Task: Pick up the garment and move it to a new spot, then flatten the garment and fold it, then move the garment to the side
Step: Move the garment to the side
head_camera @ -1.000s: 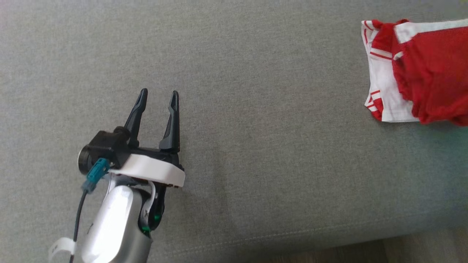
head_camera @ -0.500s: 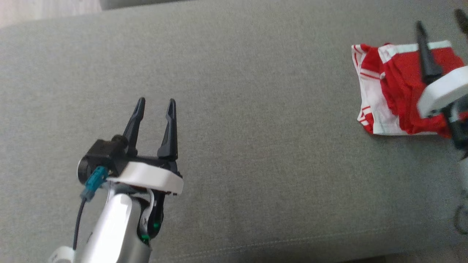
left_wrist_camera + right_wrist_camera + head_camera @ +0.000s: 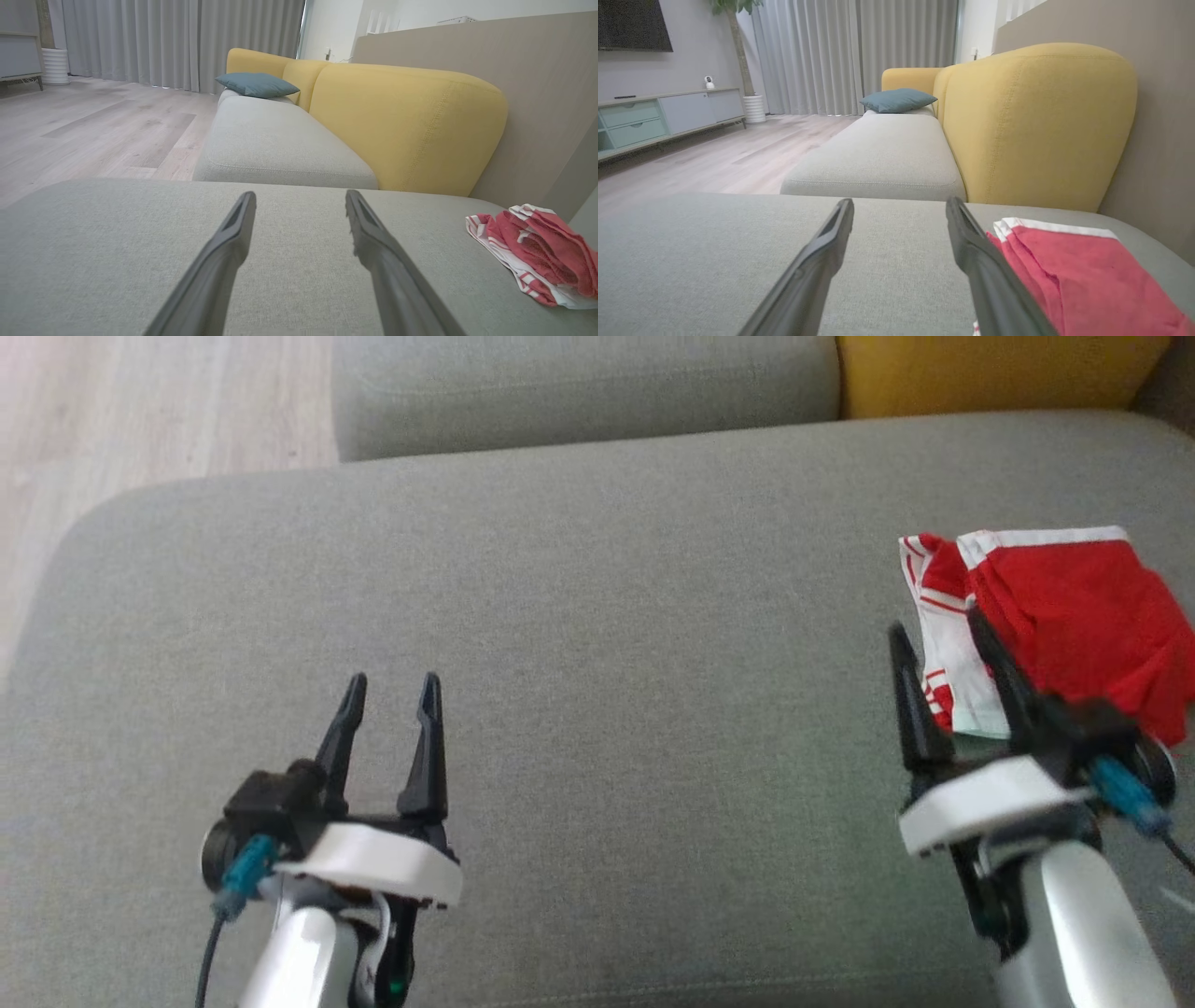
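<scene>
The garment (image 3: pixel 1074 616) is a red and white folded piece lying on the grey seat cushion (image 3: pixel 607 663) at the far right; it also shows in the left wrist view (image 3: pixel 542 252) and the right wrist view (image 3: pixel 1069 275). My right gripper (image 3: pixel 938 625) stands open just in front of and left of the garment, one finger overlapping its white edge, nothing between the jaws. Over the bare cushion at the lower left, my left gripper (image 3: pixel 390 686) hovers open and empty, far from the garment.
A second grey seat cushion (image 3: pixel 579 387) lies beyond the first, with a yellow backrest (image 3: pixel 990 373) at the far right. Wooden floor (image 3: pixel 140 420) lies past the cushion's left edge. A blue pillow (image 3: pixel 257 85) sits far down the sofa.
The head camera tilted, so the whole view shifted down. My right gripper has come into view and moved to the garment's near-left edge. The left gripper stays open.
</scene>
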### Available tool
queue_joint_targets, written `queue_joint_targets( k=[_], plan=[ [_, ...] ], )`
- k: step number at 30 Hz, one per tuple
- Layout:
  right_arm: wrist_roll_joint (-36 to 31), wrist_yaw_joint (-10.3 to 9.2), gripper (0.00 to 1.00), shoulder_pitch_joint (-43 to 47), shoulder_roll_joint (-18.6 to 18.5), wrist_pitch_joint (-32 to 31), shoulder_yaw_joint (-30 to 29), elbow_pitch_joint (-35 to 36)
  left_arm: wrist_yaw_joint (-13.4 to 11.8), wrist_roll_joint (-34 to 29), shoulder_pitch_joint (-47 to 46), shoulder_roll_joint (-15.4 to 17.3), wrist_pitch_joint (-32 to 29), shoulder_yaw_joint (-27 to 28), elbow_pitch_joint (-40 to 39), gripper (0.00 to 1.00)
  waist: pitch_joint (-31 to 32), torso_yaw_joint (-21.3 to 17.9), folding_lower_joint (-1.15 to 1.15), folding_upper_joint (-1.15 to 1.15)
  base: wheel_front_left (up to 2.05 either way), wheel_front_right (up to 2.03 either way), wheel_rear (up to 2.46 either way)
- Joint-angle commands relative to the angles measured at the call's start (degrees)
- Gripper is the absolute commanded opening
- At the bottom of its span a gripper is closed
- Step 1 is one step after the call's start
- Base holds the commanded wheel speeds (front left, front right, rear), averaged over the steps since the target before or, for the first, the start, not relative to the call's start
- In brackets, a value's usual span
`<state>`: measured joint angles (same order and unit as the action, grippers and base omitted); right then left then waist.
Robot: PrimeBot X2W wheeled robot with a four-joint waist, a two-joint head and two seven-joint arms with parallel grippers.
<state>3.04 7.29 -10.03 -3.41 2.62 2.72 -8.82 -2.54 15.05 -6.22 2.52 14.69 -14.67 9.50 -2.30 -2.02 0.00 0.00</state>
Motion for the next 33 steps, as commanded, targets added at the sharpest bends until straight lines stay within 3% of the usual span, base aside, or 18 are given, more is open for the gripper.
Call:
queue_joint_targets(
  k=[1,6,22,33],
  plan=[
    [2.0,0.2,1.0,0.1,0.5,2.1,0.1,2.1,-0.3,0.0,-0.8,0.4,0.3,1.5,-1.7,1.0,0.9,0.3,0.0,0.0,0.0,0.0,0.0],
    [4.3,0.2,1.0,2.5,0.5,5.4,1.0,0.5,-0.8,-0.6,0.9,0.4,0.3,1.4,-1.2,1.0,1.3,0.1,0.0,0.0,0.0,0.0,0.0],
    [5.4,0.2,1.0,3.1,0.5,7.9,1.6,-1.5,-3.1,-2.6,1.9,0.4,0.3,1.6,-4.5,1.0,1.3,0.2,0.0,0.0,0.0,0.0,0.0],
    [5.8,0.2,1.0,2.9,0.5,8.2,2.4,-1.9,-2.9,-0.7,2.2,0.4,0.3,2.4,-4.5,1.0,0.8,0.1,0.0,0.0,0.0,0.0,0.0]
  ],
)
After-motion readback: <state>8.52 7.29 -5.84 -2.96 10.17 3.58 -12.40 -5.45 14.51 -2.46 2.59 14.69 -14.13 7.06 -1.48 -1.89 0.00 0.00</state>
